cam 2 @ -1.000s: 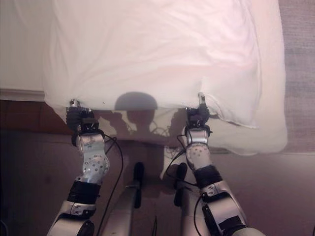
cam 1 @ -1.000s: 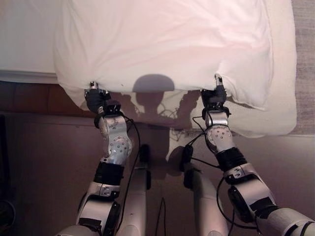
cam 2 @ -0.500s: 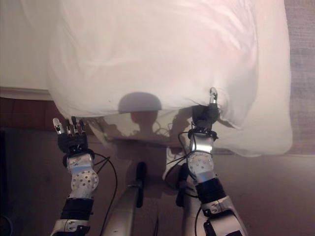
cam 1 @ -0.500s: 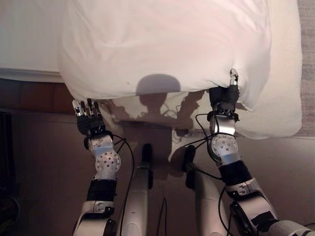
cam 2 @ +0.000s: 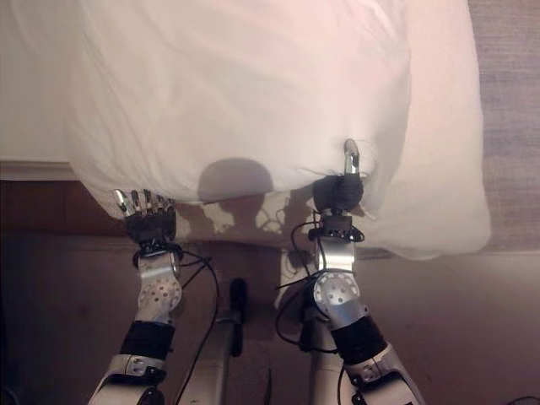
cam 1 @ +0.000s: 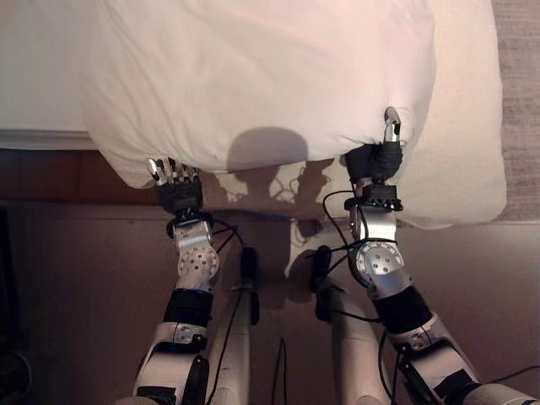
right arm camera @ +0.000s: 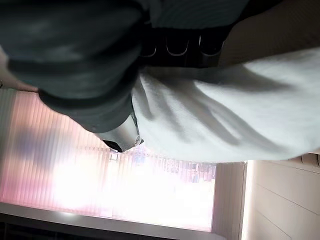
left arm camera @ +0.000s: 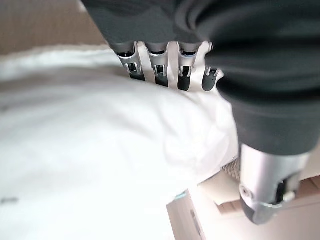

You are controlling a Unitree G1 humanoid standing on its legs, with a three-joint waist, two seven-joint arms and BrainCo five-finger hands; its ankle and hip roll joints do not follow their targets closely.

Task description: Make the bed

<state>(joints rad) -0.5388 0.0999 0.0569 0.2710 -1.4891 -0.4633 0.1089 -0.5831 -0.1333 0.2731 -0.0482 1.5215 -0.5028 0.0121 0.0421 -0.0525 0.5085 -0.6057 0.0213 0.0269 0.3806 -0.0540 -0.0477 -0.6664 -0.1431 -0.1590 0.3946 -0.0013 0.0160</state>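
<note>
Here the white pillow (cam 1: pixel 253 76) lay on the bed (cam 1: pixel 472 169), its near edge overhanging the near side; the right hand (cam 1: pixel 375 160) pinched the near-right edge, thumb on top of the cloth. The left hand (cam 1: pixel 173 181) was at the near-left corner, fingers straight and holding nothing. Judgement: regrip left before moving further, then advance both hands evenly so the pillow settles square, not skewed.

Your left hand (cam 1: pixel 177 187) let go of the duvet (cam 1: pixel 253 76) edge, dropped away, and now reaches back to it with straight fingers.
</note>
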